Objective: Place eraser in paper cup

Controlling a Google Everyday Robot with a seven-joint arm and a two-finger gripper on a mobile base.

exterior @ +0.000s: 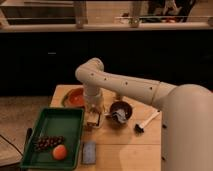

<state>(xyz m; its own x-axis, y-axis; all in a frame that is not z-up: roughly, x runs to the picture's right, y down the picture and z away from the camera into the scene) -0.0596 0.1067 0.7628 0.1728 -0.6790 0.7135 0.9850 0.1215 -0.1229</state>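
Dark cabinet fronts under a pale counter stand behind a wooden table (125,150).

Camera view: a dark brown bowl (121,110) sits mid-table. Just left of it the gripper (94,119) points down at the tabletop, on a white arm (125,87) arching above the bowl. It is nearly closed and starting to open; whether it is holding anything cannot be told. A small cream shape at its tip looks like the paper cup (92,121). A flat grey-blue block (89,152), likely the eraser, lies left of the bowl and nearer the camera. An orange bowl (75,97) sits further left and behind, a green tray (55,125) lies far left, and a white-handled brush (147,121) lies just right.
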